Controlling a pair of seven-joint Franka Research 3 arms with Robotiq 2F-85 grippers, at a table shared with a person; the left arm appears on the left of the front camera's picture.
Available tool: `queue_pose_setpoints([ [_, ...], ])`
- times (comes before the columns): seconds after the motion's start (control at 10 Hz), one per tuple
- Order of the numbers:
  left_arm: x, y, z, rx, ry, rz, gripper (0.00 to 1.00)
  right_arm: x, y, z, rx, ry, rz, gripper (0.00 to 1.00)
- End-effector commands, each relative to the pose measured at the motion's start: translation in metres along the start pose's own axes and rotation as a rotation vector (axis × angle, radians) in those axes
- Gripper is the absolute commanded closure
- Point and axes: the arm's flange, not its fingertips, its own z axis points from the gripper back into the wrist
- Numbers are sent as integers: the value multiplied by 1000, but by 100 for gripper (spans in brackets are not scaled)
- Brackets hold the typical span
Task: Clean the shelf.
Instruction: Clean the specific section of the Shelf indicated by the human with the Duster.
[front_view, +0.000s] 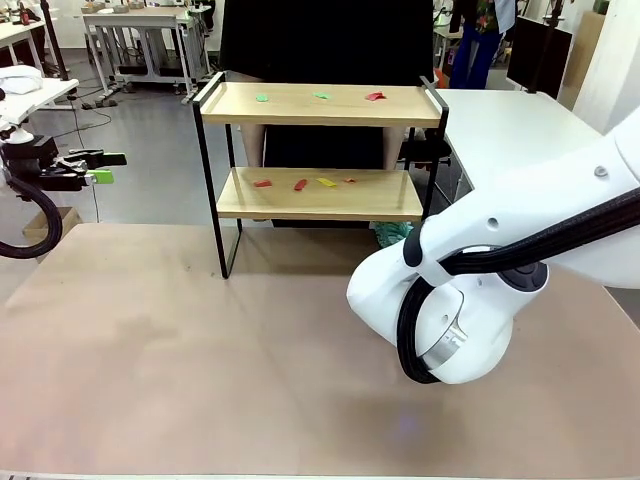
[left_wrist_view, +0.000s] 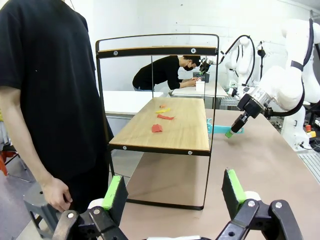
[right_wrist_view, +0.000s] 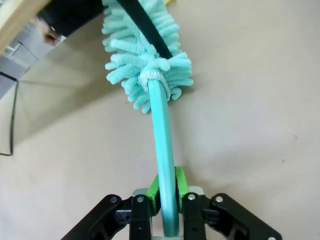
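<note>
Right wrist view: my right gripper (right_wrist_view: 166, 187) is clamped on the handle of the teal duster (right_wrist_view: 161, 130), whose fluffy head lies beside the shelf (front_view: 385, 203) frame. My left gripper (left_wrist_view: 172, 192) hangs at the left, jaws apart. Farther off, the shelf stands mid-table with coloured scraps (front_view: 300, 184) on both boards and a person (left_wrist_view: 47, 80) behind it.

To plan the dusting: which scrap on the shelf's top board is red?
The rightmost scrap on the top board; the middle scrap and the left scrap are green.
</note>
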Motion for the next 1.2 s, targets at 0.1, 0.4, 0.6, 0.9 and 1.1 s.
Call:
queue_pose_setpoints([
  [0.1, 2, -2, 0, -2, 1, -10, 0, 0, 0, 0, 0, 0, 0, 88],
  [0.4, 2, -2, 0, -2, 1, -10, 0, 0, 0, 0, 0, 0, 0, 88],
  [0.6, 2, -2, 0, -2, 1, -10, 0, 1, 2, 3, 64, 51, 12, 88],
  [0.9, 2, -2, 0, -2, 1, -10, 0, 11, -9, 26, 206, 26, 114, 88],
  [1.1, 2, -2, 0, -2, 1, -10, 0, 18, -17, 34, 281, 55, 166, 88],
])
